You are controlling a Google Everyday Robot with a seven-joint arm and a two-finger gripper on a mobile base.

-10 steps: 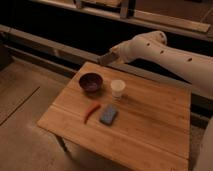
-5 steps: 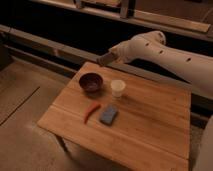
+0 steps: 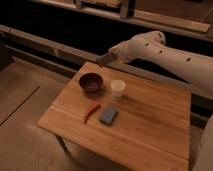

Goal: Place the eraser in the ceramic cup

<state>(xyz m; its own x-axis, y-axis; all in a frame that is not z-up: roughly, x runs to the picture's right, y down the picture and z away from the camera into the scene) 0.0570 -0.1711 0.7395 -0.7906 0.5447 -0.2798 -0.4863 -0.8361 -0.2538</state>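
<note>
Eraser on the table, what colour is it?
Blue-grey, in the camera view. The eraser lies on the table; the gripper hangs above, beyond the bowl.

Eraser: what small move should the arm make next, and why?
Probably bring the gripper forward and down over the eraser, opening on the way. The gripper hangs shut and empty near the table's far edge, behind the bowl. The eraser lies flat, untouched, just in front of the ceramic cup.
</note>
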